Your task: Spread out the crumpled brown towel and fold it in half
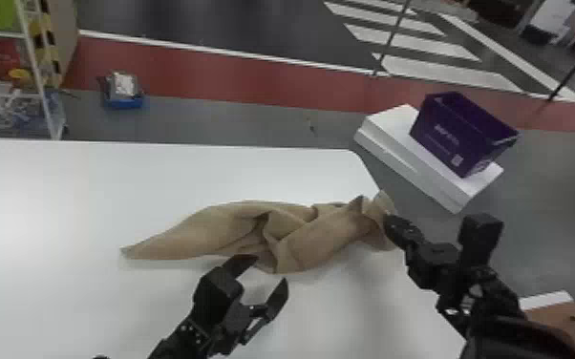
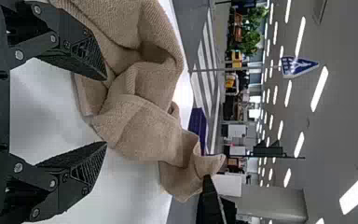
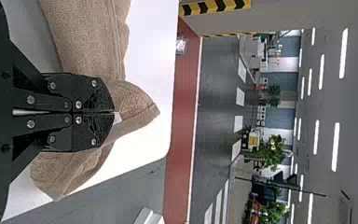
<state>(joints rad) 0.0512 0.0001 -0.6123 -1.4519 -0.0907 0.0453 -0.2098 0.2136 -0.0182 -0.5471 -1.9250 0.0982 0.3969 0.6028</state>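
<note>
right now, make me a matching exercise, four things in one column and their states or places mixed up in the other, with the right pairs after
Column one
1. brown towel
2. left gripper
3. right gripper
4. purple bin

Column two
A. shut, gripping fabric
B. standing on a white slab
C. crumpled, on the white table
D. open, holding nothing

Right pairs: 1-C, 2-D, 3-A, 4-B

A crumpled brown towel (image 1: 205, 234) lies across a flat white bench (image 1: 62, 191), its right end at the bench's right edge, in the right black two-fingered pincer (image 1: 389, 220). The left black two-fingered pincer (image 1: 271, 269) is before the towel's middle. Beyond the bench's far right corner, a purple rectangular bin (image 1: 458, 133) sits on a white rectangular block (image 1: 391, 121). Behind the bench, toward the left, is a small blue container (image 1: 125, 102).
</note>
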